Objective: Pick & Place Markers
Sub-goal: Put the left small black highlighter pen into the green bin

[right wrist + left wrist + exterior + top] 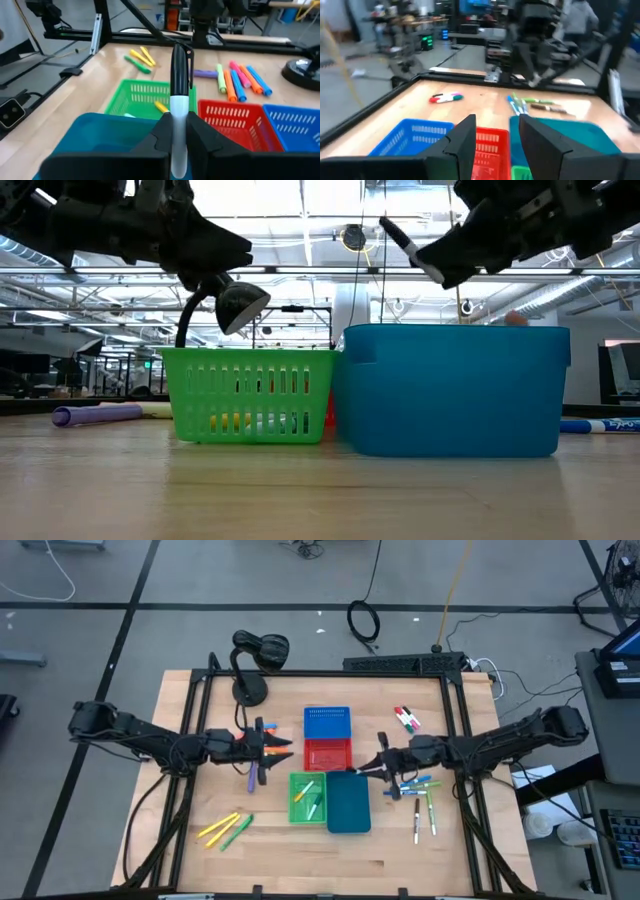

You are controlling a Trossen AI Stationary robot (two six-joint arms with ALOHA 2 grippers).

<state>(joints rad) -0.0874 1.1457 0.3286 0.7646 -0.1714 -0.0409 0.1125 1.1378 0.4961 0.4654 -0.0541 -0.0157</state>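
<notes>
My right gripper (178,122) is shut on a white-bodied marker with a black cap (179,70), up in the air over the far edge of the teal bin (348,805), by the red basket (327,754). The low view shows that marker (408,246) slanting above the bin. My left gripper (495,145) hovers open and empty left of the red basket, over loose orange, pink and purple markers (260,762). More markers lie right of the teal bin (420,795), at the near left (226,828) and at the far right (407,719). A few lie inside the green basket (308,798). My right gripper pinches the marker's white body (179,106) between its two fingers, just behind the black cap. The fingers lie along the marker, and the capped end sticks out ahead of them. The marker is lifted clear and tilts upward, capped end high.
A blue basket (327,723) stands behind the red one. A black desk lamp (252,665) stands at the far left of the table. A black frame (455,700) runs round the table's edges. Bare wood lies along the near edge.
</notes>
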